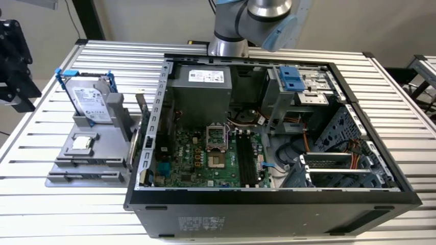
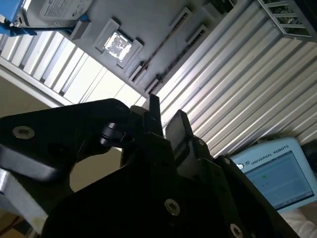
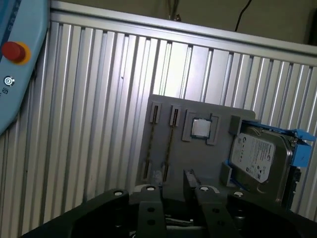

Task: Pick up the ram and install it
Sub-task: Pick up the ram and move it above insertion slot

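The ram [image 3: 169, 144] shows as a thin dark line seen edge-on, standing between two end holders on the grey fixture plate [image 3: 198, 158]. A similar thin line runs in the neighbouring pair of holders. My gripper [image 2: 166, 113] hangs high above that plate and touches nothing. Its fingers [image 2: 178, 128] stand a small gap apart, open, with nothing between them. The arm [image 1: 253, 15] rises behind the open computer case [image 1: 272, 201]. The black motherboard slots [image 1: 248, 159] lie inside the case.
On the fixture plate [image 1: 68, 153], at the exterior view's left, stand a silver hard drive in a blue frame [image 1: 89, 99] and a small square processor chip [image 1: 83, 143]. The ribbed metal table [image 1: 41, 214] carries everything. A teach pendant [image 2: 277, 171] lies on the table.
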Controlling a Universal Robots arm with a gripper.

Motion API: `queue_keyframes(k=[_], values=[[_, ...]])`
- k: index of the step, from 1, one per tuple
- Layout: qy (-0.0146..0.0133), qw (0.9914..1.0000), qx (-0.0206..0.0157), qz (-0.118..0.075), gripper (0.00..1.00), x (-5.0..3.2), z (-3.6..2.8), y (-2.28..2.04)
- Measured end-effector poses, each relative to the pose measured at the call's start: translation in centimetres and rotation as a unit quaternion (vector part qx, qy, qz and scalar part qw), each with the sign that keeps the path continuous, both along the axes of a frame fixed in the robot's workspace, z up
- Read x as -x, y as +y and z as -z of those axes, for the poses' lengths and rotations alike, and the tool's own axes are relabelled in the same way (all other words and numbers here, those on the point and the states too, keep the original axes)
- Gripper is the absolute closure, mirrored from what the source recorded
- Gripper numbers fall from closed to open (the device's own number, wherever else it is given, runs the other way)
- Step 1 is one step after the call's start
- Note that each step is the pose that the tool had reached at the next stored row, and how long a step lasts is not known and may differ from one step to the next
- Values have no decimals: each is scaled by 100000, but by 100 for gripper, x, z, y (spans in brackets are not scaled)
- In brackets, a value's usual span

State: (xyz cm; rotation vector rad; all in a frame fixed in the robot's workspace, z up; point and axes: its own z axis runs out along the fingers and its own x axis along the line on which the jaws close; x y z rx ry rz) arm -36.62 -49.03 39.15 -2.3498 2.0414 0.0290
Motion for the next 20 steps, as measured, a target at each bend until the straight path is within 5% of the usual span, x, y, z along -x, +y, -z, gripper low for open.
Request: queue_keyframes(k=[15,20], values=[[-15,100000,-7,18,0,0,31,0],[-13,99936,6,3581,0,0,122,0]])
